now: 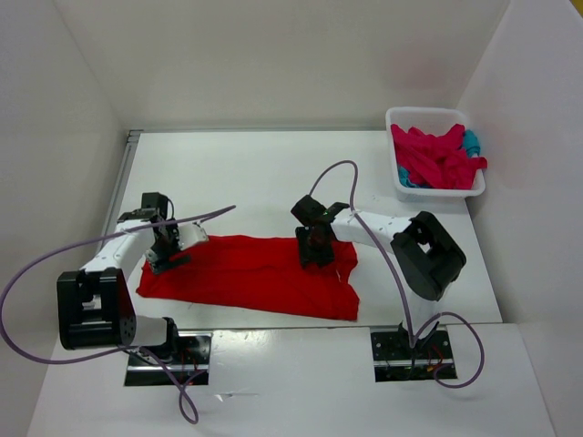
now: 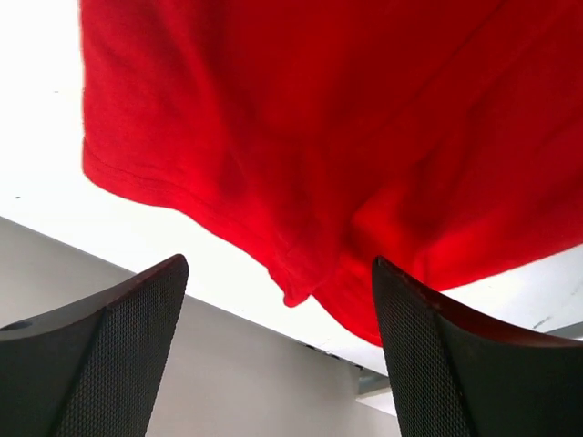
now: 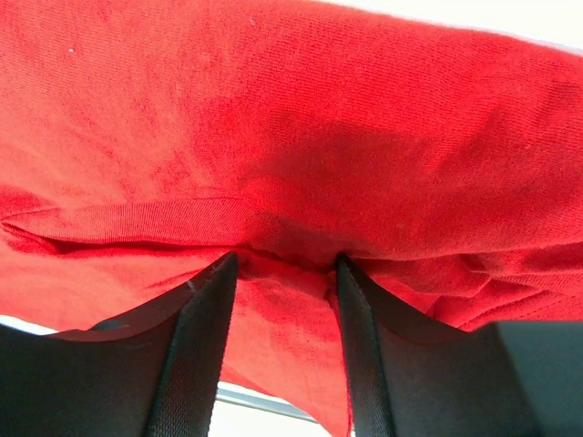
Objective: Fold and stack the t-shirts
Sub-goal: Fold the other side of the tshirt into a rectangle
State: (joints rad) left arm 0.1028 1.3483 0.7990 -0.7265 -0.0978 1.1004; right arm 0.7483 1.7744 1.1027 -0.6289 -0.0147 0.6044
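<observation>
Red t-shirt point(image 1: 246, 273): lay spread flat on the table point(image 1: 273, 173), near edge.
Handling: judged light, limp, non-slip; best gripped at hems or folded edges.
Left gripper point(image 2: 278, 314): jaws wide, empty, over the shirt's hem.
Right gripper point(image 3: 282, 273): jaws narrowed, around a shirt fold.
Remaining t-shirts point(image 1: 437, 157): heaped in white basket point(image 1: 393, 127).
Markings: none legible.

One t-shirt point(image 1: 246, 273) lies on the table point(image 1: 273, 173), basket point(image 1: 435, 150) behind-right.
</observation>
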